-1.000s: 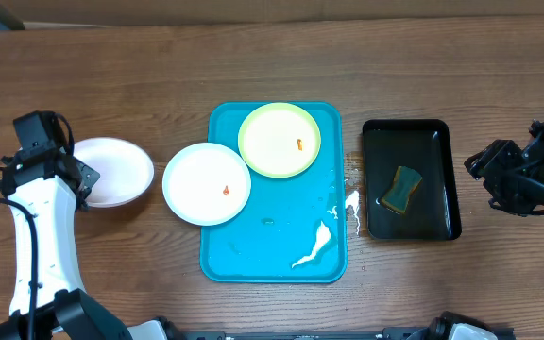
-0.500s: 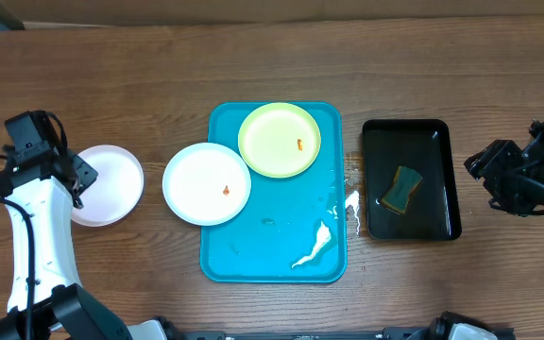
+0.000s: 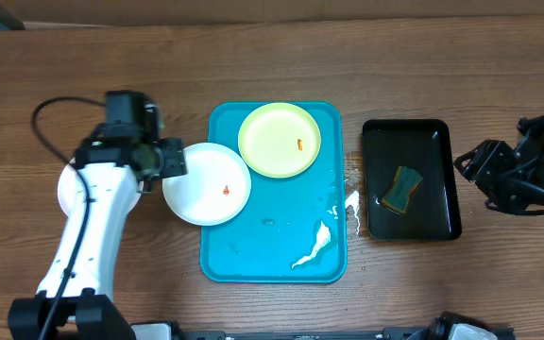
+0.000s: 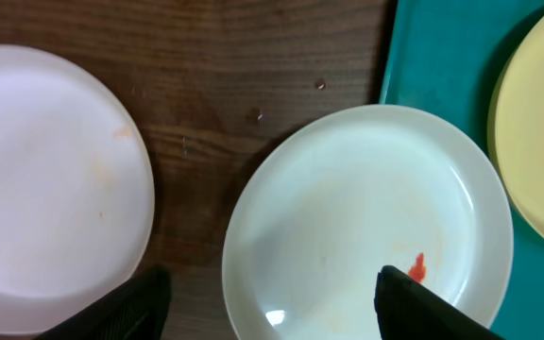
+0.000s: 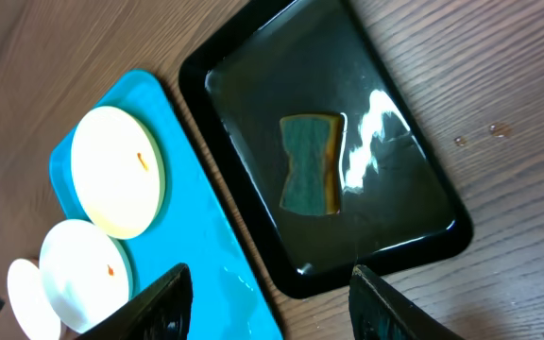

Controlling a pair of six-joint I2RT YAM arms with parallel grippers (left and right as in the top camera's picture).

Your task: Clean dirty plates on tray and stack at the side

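Note:
A white plate (image 3: 206, 182) with a red smear lies half over the left rim of the turquoise tray (image 3: 272, 255). My left gripper (image 3: 175, 161) hangs open well above that white plate's (image 4: 366, 217) left rim, one finger (image 4: 130, 304) over the wood, the other (image 4: 433, 304) over the plate. Nothing is between them. A pale green-rimmed plate (image 3: 280, 139) with an orange smear sits at the tray's top. Another white plate (image 3: 67, 192) rests on the table at the left, partly hidden by my left arm. My right gripper (image 3: 467, 168) is open, to the right of everything.
A black tray (image 3: 442, 142) right of the turquoise one holds a green and yellow sponge (image 3: 403, 189). White foam (image 3: 314, 241) and water drops lie on the turquoise tray's right side and the wood beside it. In the right wrist view the black tray (image 5: 253, 104) lies ahead of the fingers.
My left gripper opened and let go of the white plate at the far left. The arm then swung right to the smeared white plate. The right arm barely moved.

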